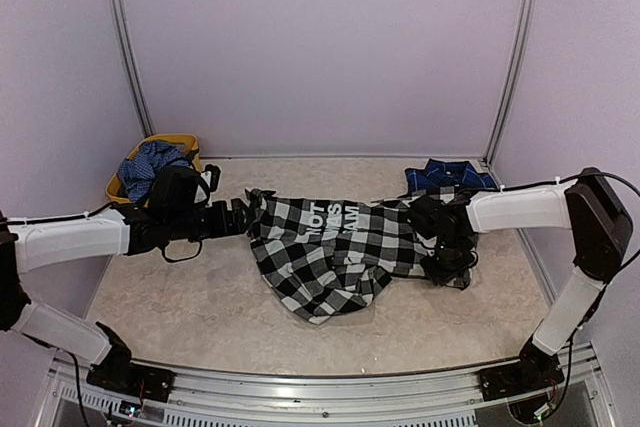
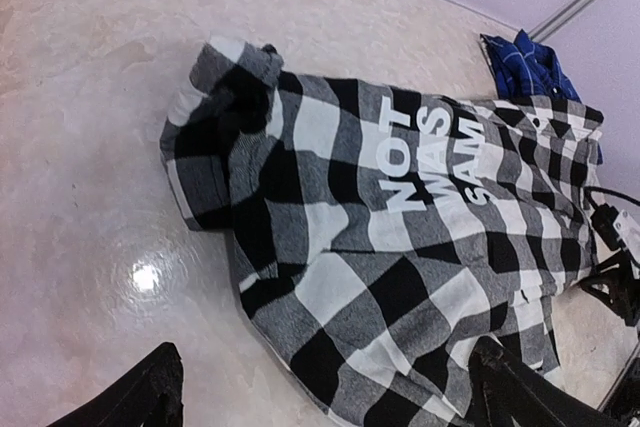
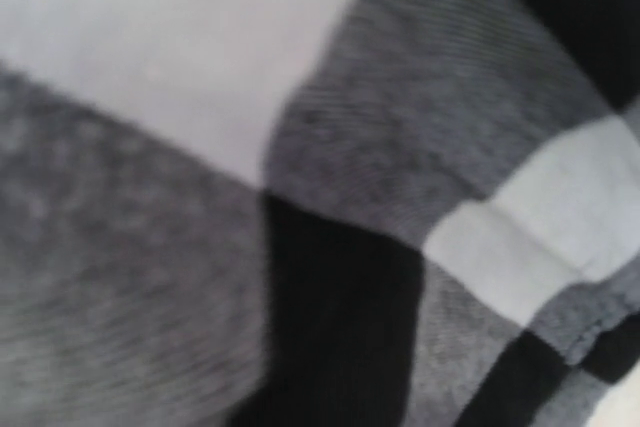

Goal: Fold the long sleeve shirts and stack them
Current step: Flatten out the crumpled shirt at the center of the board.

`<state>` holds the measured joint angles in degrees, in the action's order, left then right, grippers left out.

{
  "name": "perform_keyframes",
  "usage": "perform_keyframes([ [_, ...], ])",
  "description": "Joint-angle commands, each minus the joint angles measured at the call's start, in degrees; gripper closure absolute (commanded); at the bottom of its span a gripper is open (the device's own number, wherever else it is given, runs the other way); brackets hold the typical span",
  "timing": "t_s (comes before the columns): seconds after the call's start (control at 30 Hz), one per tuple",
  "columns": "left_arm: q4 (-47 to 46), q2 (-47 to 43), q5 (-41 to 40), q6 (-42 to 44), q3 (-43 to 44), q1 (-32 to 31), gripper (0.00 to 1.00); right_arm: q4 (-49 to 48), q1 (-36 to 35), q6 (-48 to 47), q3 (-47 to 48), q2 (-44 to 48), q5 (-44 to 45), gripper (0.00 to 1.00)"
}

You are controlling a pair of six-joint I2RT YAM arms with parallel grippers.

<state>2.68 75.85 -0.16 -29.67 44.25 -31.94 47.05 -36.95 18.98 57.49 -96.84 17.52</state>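
Count: two tools; two shirts on the worktop [image 1: 200, 317]; one yellow bin [image 1: 114, 189].
Left tool [image 1: 248, 215]: jaws spread wide, gripping nothing, at the left edge of the check shirt [image 1: 330, 252].
Right tool [image 1: 445, 257]: down on the check shirt's right edge; whether it is open or closed cannot be told.
Check shirt: crumpled mid-worktop, lettering up.
Navy plaid shirt [image 1: 447, 175]: far right corner.
Yellow bin: far left corner, blue cloth inside.
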Motion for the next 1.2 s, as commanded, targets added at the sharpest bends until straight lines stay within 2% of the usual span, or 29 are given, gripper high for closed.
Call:
perform_keyframes([
  [0.0,-2.1,-2.9,3.5,-5.5,-6.5,-4.2,0.06,1.1,-0.1,0.0,1.0,2.8,0.2,0.82],
  [0.17,-9.2,-2.3,6.2,-9.6,-12.4,-6.9,0.05,1.1,-1.0,-0.2,1.1,4.4,-1.3,0.94],
  [0.33,-13.6,2.6,7.7,-10.0,-13.4,-7.2,0.07,1.8,-1.2,-0.4,1.4,6.2,-1.6,1.0],
  [0.6,-17.7,13.0,9.4,-9.7,-10.9,-6.4,0.23,3.5,-1.2,-0.4,2.1,8.5,-0.4,1.0],
  [0.8,-22.8,18.0,12.0,-9.8,-10.1,-5.0,0.44,3.7,-1.1,-0.4,2.1,9.4,-0.4,1.0],
  [0.87,-25.6,19.5,14.0,-10.1,-9.9,-4.7,0.58,3.9,-1.2,-0.4,2.2,9.6,-0.5,1.0],
  [0.97,-27.8,21.3,15.4,-9.9,-9.2,-4.2,0.85,4.4,-1.1,0.2,2.4,10.3,-0.1,1.0],
  [1.03,-28.2,21.3,16.3,-9.8,-9.1,-3.7,0.98,5.0,-1.1,0.7,2.6,11.1,0.3,1.0],
  [1.17,-22.2,14.1,17.2,-8.2,-8.9,-0.6,1.0,7.0,-1.2,1.7,3.8,13.5,1.8,1.0],
])
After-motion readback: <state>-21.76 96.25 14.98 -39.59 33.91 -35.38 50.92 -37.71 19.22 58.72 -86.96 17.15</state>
